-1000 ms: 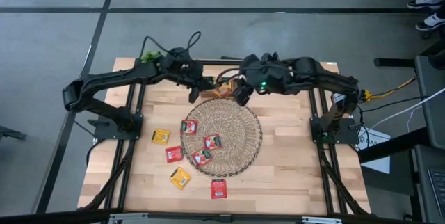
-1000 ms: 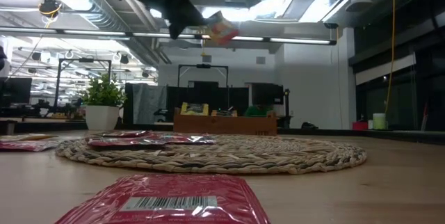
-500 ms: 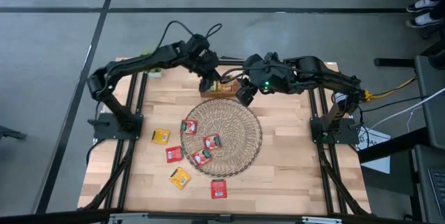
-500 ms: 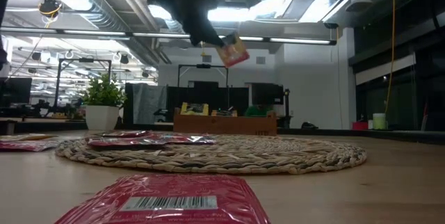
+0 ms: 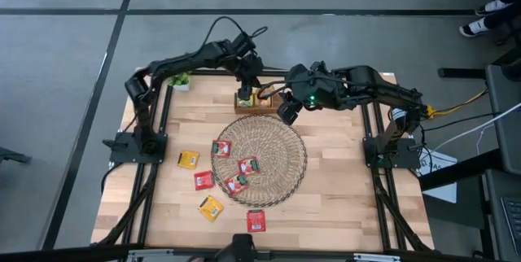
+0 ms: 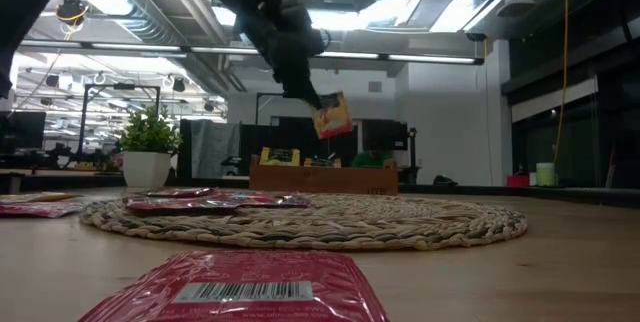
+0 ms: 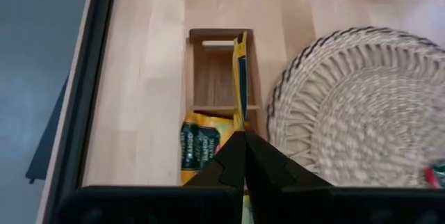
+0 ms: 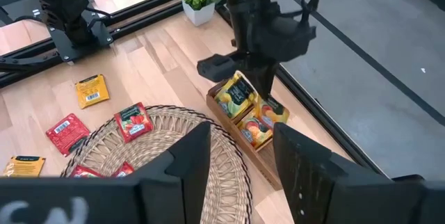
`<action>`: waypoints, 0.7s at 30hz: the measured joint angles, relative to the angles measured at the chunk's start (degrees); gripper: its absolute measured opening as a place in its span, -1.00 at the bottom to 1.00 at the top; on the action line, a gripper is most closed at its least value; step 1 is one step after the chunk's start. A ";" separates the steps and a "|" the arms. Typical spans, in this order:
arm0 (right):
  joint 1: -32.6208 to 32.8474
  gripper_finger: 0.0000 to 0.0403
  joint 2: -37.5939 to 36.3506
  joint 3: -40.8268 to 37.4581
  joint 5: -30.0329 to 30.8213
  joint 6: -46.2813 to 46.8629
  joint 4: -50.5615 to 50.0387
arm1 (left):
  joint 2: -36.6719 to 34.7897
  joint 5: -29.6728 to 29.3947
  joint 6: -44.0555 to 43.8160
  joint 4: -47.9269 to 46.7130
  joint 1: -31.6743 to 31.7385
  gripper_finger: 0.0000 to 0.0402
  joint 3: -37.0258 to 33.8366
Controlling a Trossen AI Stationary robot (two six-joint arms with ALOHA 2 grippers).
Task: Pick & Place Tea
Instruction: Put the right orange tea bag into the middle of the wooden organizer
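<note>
High view: red and yellow flat square tea sachets (image 5: 211,207) lie at the round wicker mat's (image 5: 277,160) seven o'clock. At twelve, left gripper (image 5: 244,93) pinches an orange sachet (image 6: 332,116) above the wooden box (image 5: 259,103); right gripper (image 5: 286,114) hovers half-open at one.

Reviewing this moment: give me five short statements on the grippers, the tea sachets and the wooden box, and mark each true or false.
1. The left gripper is shut on a yellow sachet. True.
2. That sachet already lies flat on the wicker mat. False: it hangs above the wooden box.
3. The right gripper holds a red sachet. False: its fingers are open and hold nothing.
4. The wooden box already has sachets standing in it. True.
5. All loose sachets lie on the mat. False: several, like the red sachet at the table's front, lie on bare wood.
</note>
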 joint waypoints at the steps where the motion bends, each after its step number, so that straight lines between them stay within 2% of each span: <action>1: 0.00 -0.22 0.00 0.00 -0.01 0.04 0.00 | 0.53 -0.06 0.41 0.21 0.08 -0.99 0.10; 9: 0.01 -0.22 0.00 0.00 0.00 0.17 0.00 | 3.59 -1.04 2.29 -1.06 0.07 -0.99 0.08; 14: 0.01 -0.22 0.00 0.00 0.00 1.09 0.00 | 5.15 -4.09 2.46 -1.33 -0.40 -0.99 0.08; 21: 0.01 -0.22 0.00 0.00 -0.01 1.48 -0.11 | 6.69 -4.32 2.44 -1.98 -0.38 -0.99 0.08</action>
